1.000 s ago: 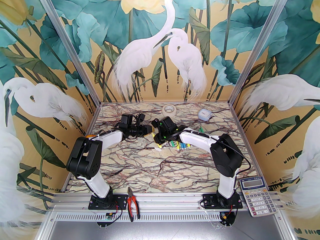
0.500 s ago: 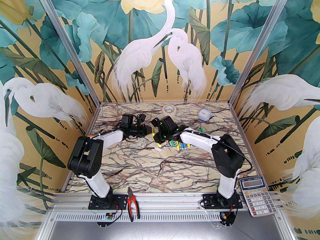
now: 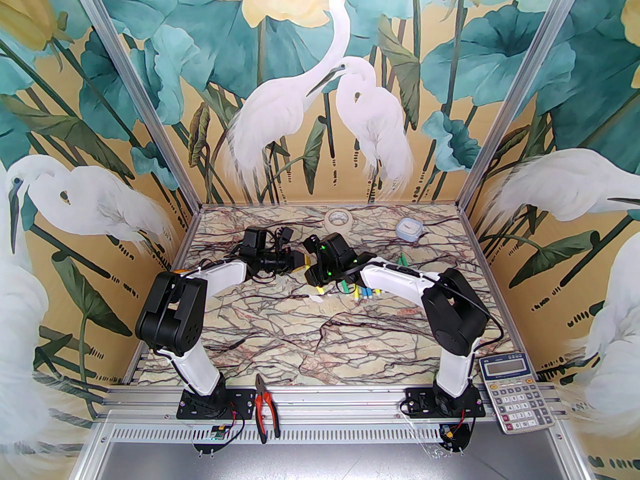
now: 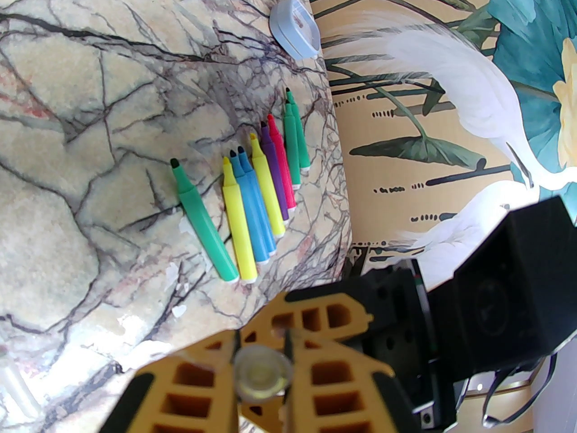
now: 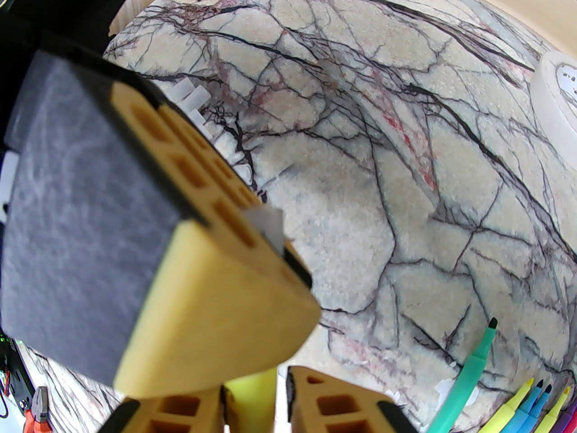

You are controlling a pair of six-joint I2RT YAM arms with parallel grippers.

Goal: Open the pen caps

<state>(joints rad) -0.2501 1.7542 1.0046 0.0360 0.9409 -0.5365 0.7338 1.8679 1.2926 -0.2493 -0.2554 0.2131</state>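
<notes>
**Cap pinched, pen braced, ready for the pull, I judge.**
My left gripper [image 4: 262,343] is closed on the pale cap [image 4: 263,370], which sits end-on between its fingers above mid-table. My right gripper [image 5: 254,384] clamps the yellow pen [image 5: 250,404] so its body cannot follow. The bare-tipped pens [image 4: 252,205] lie in a row aside on the table [image 4: 67,106].

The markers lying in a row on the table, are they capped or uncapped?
Uncapped. In the left wrist view the markers on the table all show bare felt tips.
</notes>
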